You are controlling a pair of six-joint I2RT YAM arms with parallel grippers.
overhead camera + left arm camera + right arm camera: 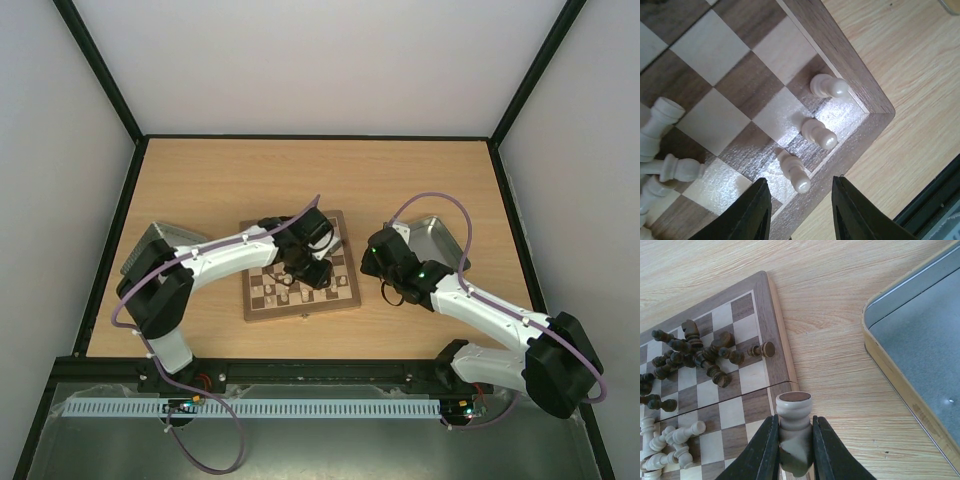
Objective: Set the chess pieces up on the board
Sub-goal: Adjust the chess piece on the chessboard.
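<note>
Light wood surface (220, 190) boxed in by plain white walls, with the board (268, 292) sitting in the middle and a metal tray (920, 340) off to its right. The left hand (800, 200) is down over one corner of the board, where three pale pawns (819, 132) stand upright in a line along the edge squares. The nearest pawn (794, 172) sits in the gap between the fingers, but they're spread apart and not touching it, so I'd call that hand released. My guess is this pawn is placed and it just needs to lift away without clipping it. The right hand (796, 427) is clenched on a pale piece (794, 407), held over the bare surface just beside the board's right edge. The end facing the camera is a flat disc, so I can't tell which piece it is. It's probably parked there to stay out of the other arm's way. Plenty left to do: dark pieces (695, 352) lie in a heap on the board, and other pale ones (670, 440) are tipped over nearby.
</note>
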